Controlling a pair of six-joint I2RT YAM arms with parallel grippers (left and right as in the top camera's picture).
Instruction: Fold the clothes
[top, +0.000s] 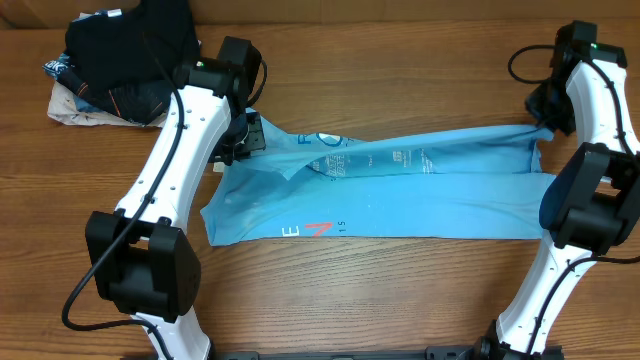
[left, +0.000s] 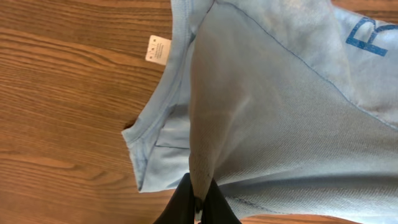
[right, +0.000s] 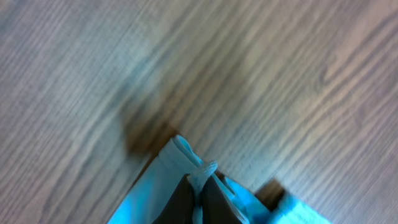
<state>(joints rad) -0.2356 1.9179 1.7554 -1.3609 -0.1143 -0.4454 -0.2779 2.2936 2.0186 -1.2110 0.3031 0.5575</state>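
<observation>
1. a light sky-blue cotton t-shirt (top: 430, 190) is stretched wide across the middle of the overhead view on a brown wood-grain table (top: 400, 70). it reaches from left of centre almost to the right edge.
2. the left gripper (left: 198, 204) is at the shirt's upper left end. it is closed, and its two black fingers pinch a ridge of blue fabric that rises from them in the left wrist view.
3. the right gripper (right: 199, 194) is at the shirt's upper right end. it is also closed, clamped on a bunched pale edge of the shirt, and the table beyond it is blurred.
4. between the two grippers the shirt's upper edge is drawn into a creased band. the lower part lies spread on the table.
5. red and white lettering (top: 317, 229) shows near the shirt's lower left edge, and darker blue print (top: 330, 160) sits higher up.
6. a small white label (left: 158, 49) sits by the neckline, upper left of centre in the left wrist view.
7. a pile of black and dark folded garments (top: 130, 55) sits in the upper left corner of the overhead view, apart from the shirt.
</observation>
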